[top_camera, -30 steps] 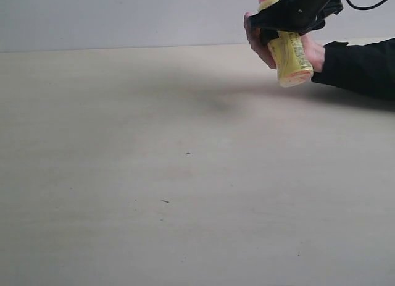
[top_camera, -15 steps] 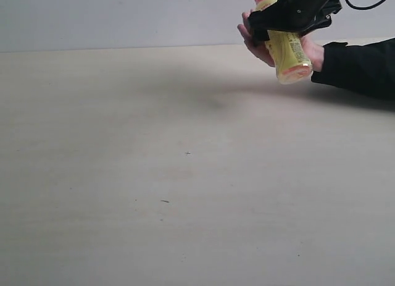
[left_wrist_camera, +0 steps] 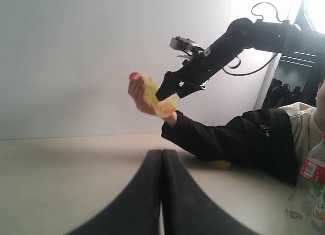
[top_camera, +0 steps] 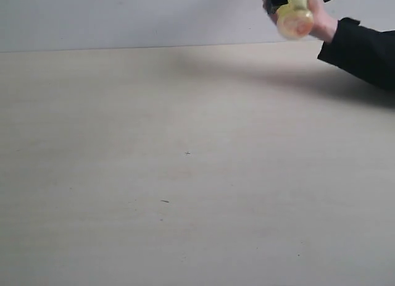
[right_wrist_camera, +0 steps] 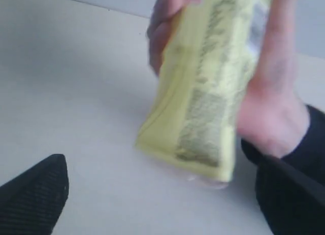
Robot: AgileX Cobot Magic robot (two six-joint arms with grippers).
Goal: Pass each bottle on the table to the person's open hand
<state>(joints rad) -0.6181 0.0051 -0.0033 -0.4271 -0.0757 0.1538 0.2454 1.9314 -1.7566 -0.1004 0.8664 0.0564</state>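
The yellow bottle with the red cap lies in the person's hand at the exterior view's top right, its base turned toward the camera. My right gripper is open; its fingers stand wide apart, clear of the yellow bottle. In the left wrist view the right gripper hangs beside the yellow bottle. My left gripper is shut on nothing, high over the beige table, out of the exterior view.
The person's black sleeve reaches in over the table's far right. A clear bottle with a red label stands at the edge of the left wrist view beside the seated person. A small yellowish thing lies under the sleeve.
The right gripper has let go of the yellow bottle and opened. The hand has lifted the bottle toward the top edge and tipped its base toward the camera.
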